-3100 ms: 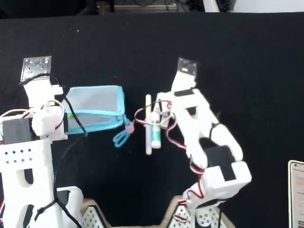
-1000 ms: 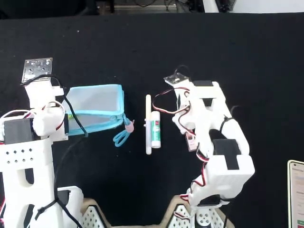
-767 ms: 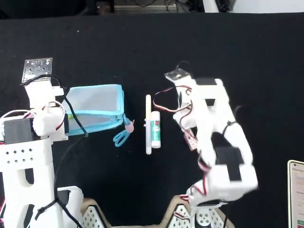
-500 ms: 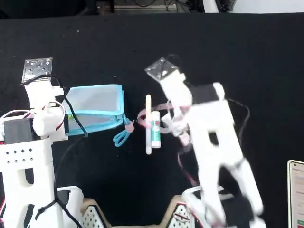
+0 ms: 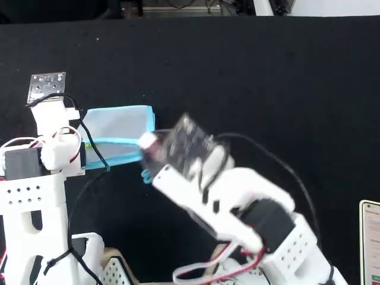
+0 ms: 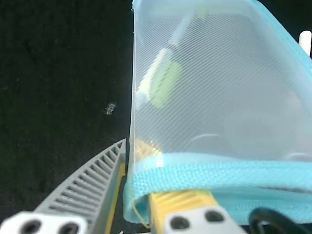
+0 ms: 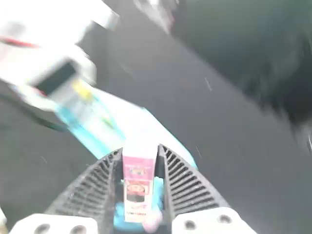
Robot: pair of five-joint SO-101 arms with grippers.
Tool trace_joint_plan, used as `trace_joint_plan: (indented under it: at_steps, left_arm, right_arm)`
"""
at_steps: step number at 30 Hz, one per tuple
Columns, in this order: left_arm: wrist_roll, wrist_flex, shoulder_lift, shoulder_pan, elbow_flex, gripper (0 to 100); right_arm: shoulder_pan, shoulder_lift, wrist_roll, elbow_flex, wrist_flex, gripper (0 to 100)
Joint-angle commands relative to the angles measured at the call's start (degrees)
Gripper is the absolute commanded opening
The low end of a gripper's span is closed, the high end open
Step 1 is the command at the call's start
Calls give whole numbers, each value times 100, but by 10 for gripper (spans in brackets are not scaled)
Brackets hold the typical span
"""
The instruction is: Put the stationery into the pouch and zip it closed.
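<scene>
Currently the right gripper (image 7: pixel 139 150) is gripping a white-and-pink stationery item (image 7: pixel 138 187) between narrowed fingers, just at one end of the pouch (image 5: pixel 119 126). The left gripper (image 6: pixel 130 165) is clamping the pouch's rim.

Overhead; both wrist cameras near pouch (image 5: pixel 119 127)

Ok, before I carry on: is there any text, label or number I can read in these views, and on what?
Nothing can be read.
Pink-and-white label on the stationery item between the jaws of the right gripper: print, too blurred to read.
White sheet at the high view's right edge: lines of print, too small to read.
Pouch: no lettering visible.
</scene>
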Motion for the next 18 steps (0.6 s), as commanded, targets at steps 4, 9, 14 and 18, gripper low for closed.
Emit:
trace_joint_plan:
  at_steps: [4, 9, 14, 18]
  left_arm:
    - [79, -9, 18, -22, 75, 32]
    - [79, -9, 18, -4, 48, 32]
    - [79, -9, 18, 31, 22, 34]
    - [79, 35, 18, 31, -84, 34]
  right_arm:
    - [-791, -848, -44, 1745, -3095, 11]
    - [-800, -1077, -44, 2976, -4738, 11]
    - [-774, -1059, -35, 3899, -6136, 11]
    - [-765, -1059, -35, 4426, -6760, 11]
